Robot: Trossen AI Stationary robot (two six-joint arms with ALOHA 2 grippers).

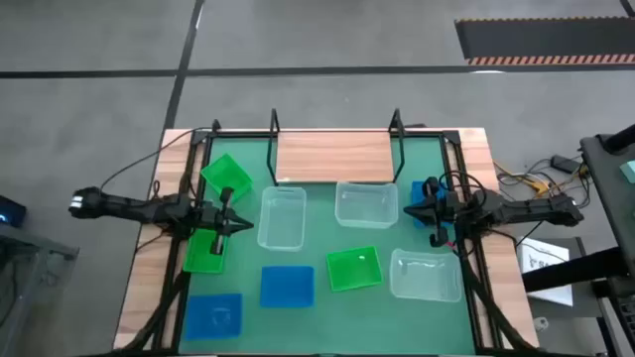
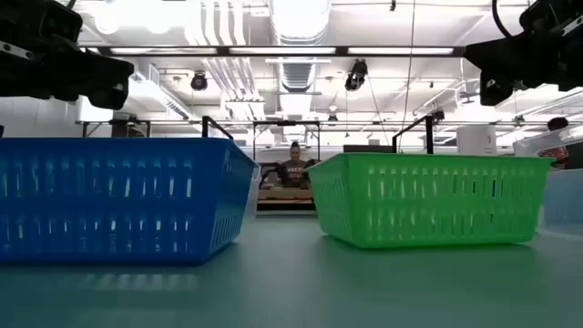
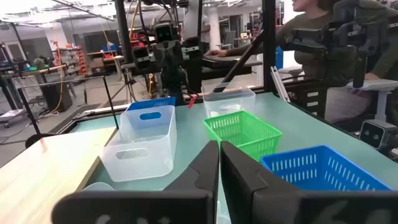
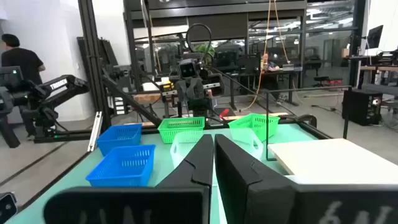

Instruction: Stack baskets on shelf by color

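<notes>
nothing is being carried yet; the stacking looks to be just starting, with the shelf [image 1: 334,157] bare at the far edge of the counter [image 1: 149,268]. the baskets are lying scattered on the green mat [image 1: 327,307]: clear ones [image 1: 282,218] near the middle, green ones [image 1: 354,269] and blue ones [image 1: 287,286] around them. the left hand [image 1: 238,225] and right hand [image 1: 415,210] are both hovering with fingers together, each just beside a basket. the next move calls for opening one hand over a basket's rim.
</notes>
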